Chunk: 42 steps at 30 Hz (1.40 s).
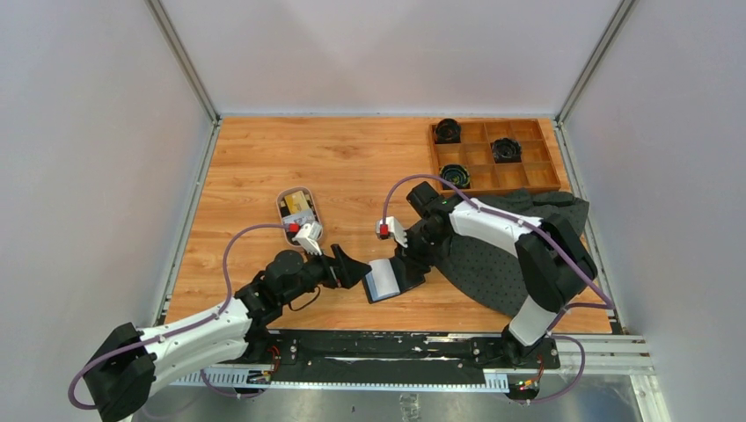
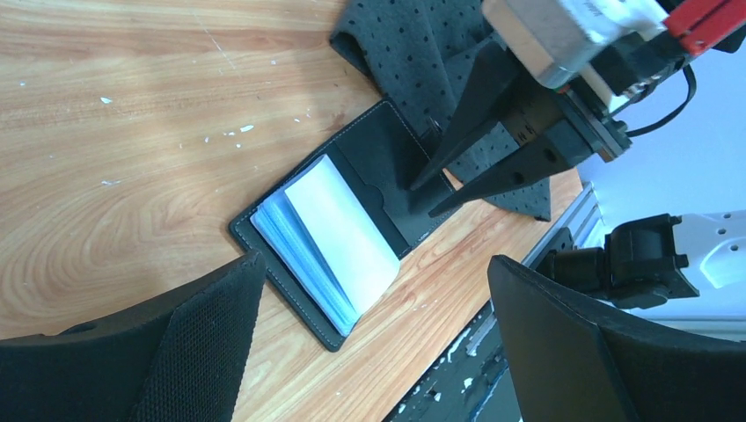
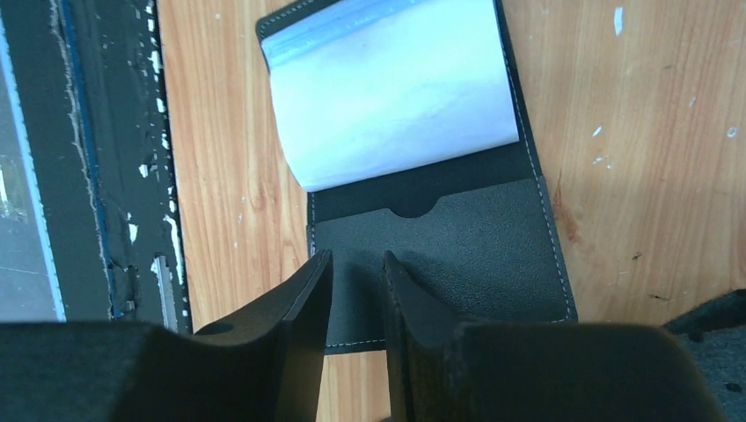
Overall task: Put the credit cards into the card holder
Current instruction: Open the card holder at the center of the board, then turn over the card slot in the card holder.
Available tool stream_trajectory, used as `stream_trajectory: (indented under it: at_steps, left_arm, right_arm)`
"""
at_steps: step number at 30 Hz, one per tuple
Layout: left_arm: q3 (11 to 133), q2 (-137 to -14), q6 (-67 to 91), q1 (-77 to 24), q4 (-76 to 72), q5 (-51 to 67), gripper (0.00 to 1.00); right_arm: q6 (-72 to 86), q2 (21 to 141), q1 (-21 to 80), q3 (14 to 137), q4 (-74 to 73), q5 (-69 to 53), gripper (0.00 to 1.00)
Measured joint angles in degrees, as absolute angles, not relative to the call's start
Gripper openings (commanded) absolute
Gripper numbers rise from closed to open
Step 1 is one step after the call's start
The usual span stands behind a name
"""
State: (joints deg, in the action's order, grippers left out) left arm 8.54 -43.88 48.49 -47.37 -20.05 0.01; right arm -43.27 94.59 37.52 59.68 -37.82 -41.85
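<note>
Grey walls (image 1: 88,176) all round, warm wood-grain bench (image 1: 264,167) below. Lying open near the front edge, between the two arms: card holder (image 1: 385,280), black covers flat on the wood. Stack of pale bluish sleeves (image 2: 339,233) fanned over one half, plain black pocket leaf (image 3: 457,237) on the other.

Left gripper (image 1: 354,266) just beside it, fingers spread wide, nothing between them, framing the sleeve side.

Right gripper (image 3: 356,259) down at the pocket leaf, fingers nearly together with only a slim gap. Tips at or just above the leather, contact impossible to call, nothing visibly pinched.

Credit cards (image 1: 299,203) well apart from all this, sitting in an oval tray (image 1: 280,209) further back on the left, gold one showing on top.

Dark perforated cloth (image 1: 493,264) spread under the right arm, just beside the holder. Wooden compartment box (image 1: 528,176) at the back right corner, three black round pieces (image 1: 448,131) in its cells.
</note>
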Motion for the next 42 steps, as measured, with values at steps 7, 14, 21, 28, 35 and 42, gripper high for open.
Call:
stream_trajectory:
  at_steps: [7, 14, 21, 28, 35, 42]
  left_arm:
    - [8.6, -46.46, 48.47, -47.37, -20.08, 1.3, 0.86]
    - [9.78, -53.3, 48.93, -47.33, -21.91, 3.03, 0.67]
    - [11.75, -62.78, 49.56, -47.33, -27.2, 5.39, 0.54]
    - [13.63, -69.06, 49.06, -47.33, -30.09, 6.15, 0.54]
    - [14.37, -73.6, 48.66, -47.33, -31.97, 6.92, 0.53]
    - [15.16, -78.26, 49.01, -47.33, -37.3, 9.78, 0.49]
  right_arm:
    - [-42.65, 97.08, 37.52, 60.75, -38.17, -39.88, 0.26]
    - [-42.22, 98.43, 37.71, 61.56, -38.61, -39.4, 0.25]
    - [-41.78, 99.09, 37.78, 62.43, -39.07, -39.53, 0.25]
    - [-41.76, 99.79, 37.87, 62.48, -39.48, -39.59, 0.24]
    - [-41.76, 99.81, 37.87, 62.48, -40.01, -39.66, 0.24]
    - [-41.76, 99.81, 37.87, 62.5, -40.25, -39.88, 0.24]
